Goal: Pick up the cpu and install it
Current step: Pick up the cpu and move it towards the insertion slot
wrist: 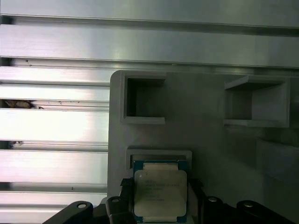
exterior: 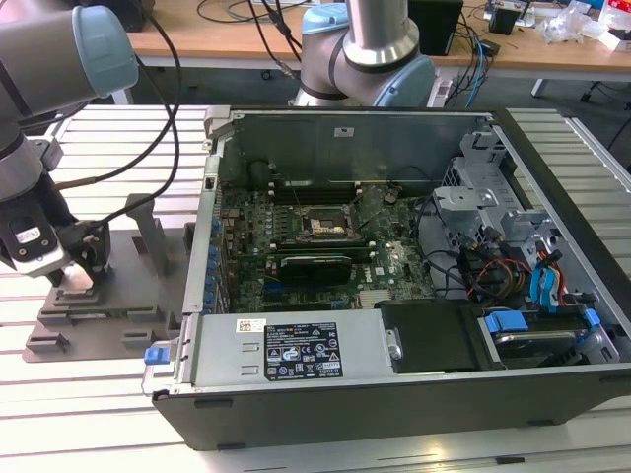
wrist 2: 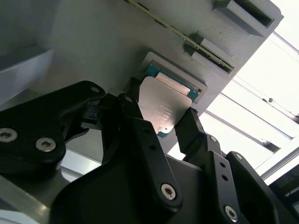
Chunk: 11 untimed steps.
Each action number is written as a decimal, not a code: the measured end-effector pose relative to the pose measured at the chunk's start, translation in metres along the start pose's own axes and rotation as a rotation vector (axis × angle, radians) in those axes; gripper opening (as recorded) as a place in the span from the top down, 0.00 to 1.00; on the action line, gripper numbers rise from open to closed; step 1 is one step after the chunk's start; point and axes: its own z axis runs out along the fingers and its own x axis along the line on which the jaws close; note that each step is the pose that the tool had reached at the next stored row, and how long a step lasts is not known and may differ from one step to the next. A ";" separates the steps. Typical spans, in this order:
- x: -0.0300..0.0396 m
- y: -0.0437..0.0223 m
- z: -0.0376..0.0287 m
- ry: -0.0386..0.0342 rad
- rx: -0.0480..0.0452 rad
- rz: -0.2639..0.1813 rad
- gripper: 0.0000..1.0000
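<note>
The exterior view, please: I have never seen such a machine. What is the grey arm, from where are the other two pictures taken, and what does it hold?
It is a robot arm with a gripper at its end. The exterior view comes from a camera off the arm; both wrist views come from cameras riding on it. On the slatted metal table lie a grey plastic tray and an open computer case. The gripper is down at the cpu, a flat silver chip lying in a recess of the tray. Whether it grips the chip, I cannot tell.
</note>
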 end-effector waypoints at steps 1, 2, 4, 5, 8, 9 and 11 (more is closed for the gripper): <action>0.0000 0.0000 -0.0003 -0.0002 -0.0001 0.000 0.45; -0.0001 0.0000 -0.0009 -0.0003 -0.0001 0.000 0.45; -0.0001 0.0000 -0.0020 -0.0002 -0.0001 0.000 0.45; -0.0001 0.0000 -0.0025 -0.0003 -0.0001 0.000 0.45; -0.0001 0.0000 -0.0035 -0.0002 -0.0001 0.000 0.45; -0.0001 0.0000 -0.0038 -0.0002 -0.0001 0.000 0.45; -0.0001 0.0000 -0.0045 -0.0002 -0.0001 0.000 0.45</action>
